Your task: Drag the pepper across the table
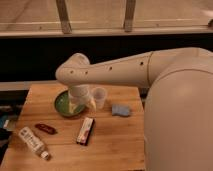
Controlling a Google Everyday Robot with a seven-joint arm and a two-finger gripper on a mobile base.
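The pepper (45,128) is a small dark red glossy chilli lying on the left part of the wooden table (115,147). My gripper (83,105) hangs from the white arm over the right side of the green bowl (61,104), up and to the right of the pepper and well apart from it. Its fingers stand apart and hold nothing.
A white cup (100,96) stands right of the gripper. A blue sponge (120,110) lies further right. A red-and-white packet (85,131) lies mid-table. A white tube-shaped bottle (33,142) lies at the front left corner. My white body fills the right side.
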